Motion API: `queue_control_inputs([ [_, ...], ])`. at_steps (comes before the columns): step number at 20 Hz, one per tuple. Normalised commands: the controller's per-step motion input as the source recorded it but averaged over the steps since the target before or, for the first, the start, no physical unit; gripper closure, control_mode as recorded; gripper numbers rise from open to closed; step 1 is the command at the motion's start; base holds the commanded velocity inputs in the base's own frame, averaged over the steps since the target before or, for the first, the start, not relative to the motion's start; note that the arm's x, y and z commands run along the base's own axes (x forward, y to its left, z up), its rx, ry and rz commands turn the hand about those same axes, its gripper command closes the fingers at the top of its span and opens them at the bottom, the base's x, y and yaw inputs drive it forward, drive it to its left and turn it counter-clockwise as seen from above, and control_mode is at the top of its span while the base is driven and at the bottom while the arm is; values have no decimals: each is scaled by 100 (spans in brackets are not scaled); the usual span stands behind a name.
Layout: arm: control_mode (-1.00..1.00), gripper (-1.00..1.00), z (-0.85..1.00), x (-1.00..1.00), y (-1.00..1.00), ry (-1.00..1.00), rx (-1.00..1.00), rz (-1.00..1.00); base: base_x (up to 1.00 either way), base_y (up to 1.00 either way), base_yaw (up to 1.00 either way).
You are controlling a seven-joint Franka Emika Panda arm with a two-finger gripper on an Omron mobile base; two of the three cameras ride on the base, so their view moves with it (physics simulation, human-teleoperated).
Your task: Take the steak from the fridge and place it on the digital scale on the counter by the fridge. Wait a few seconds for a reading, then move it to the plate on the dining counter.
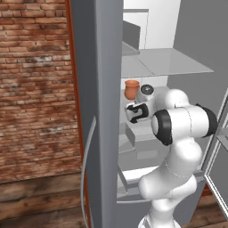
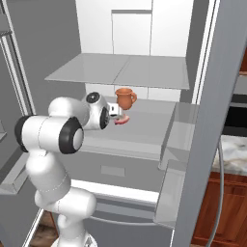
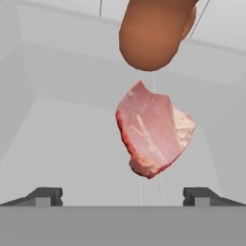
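fridge (image 2: 202, 58) is standing open, grey steel door panels swung out to either side, long curved silver handle (image 1: 87, 164) showing on the near door edge in the left base view. the white arm is reaching into the middle compartment, over a white shelf (image 2: 144, 130).

steak (image 3: 153, 132) is lying on that shelf, a pink-red slab with a darker red rim and pale fat streaks. in the right base view it is peeking out as a small pink patch (image 2: 121, 120) just past the hand, at the foot of the terracotta cup (image 2: 125, 99). the cup is standing upright just behind the steak, farther into the fridge; in the hand view its brown body is sitting directly beyond the meat's far tip, and whether they touch cannot be told.

gripper (image 3: 124, 196) is hovering with its jaws spread wide, the two dark finger tips (image 3: 45, 196) standing well apart on either side of the steak's near end. the tips are not touching the meat; the steak is lying ahead of them and nearer the right one in the hand view. nothing is being held.

a glass shelf (image 2: 120, 70) is sitting above the hand. door bins (image 2: 176, 159) are showing at the right in the right base view, with a strip of marble counter (image 2: 234, 154) over red-brown cabinets beyond. a brick wall (image 1: 33, 84) is filling the left of the left base view.
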Motion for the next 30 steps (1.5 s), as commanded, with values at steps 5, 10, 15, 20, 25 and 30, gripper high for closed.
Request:
queue_control_inputs([
  [5, -100, -100, -25, 29, -2, 1, 0, 0, 0, 0, 0],
  [10, -100, -100, -17, 36, -2, 0, 0, 0, 0, 0, 0],
  [15, -100, -100, -8, 35, -7, 0, 0, 0, 0, 0, 0],
  [20, -100, -100, -12, 31, -8, 0, -2, 0, 0, 0, 0],
  [25, -100, -100, -25, 28, -6, 0, -2, 0, 0, 0, 0],
  [30, -100, -100, -40, 27, -1, 2, -2, 0, 0, 0, 0],
])
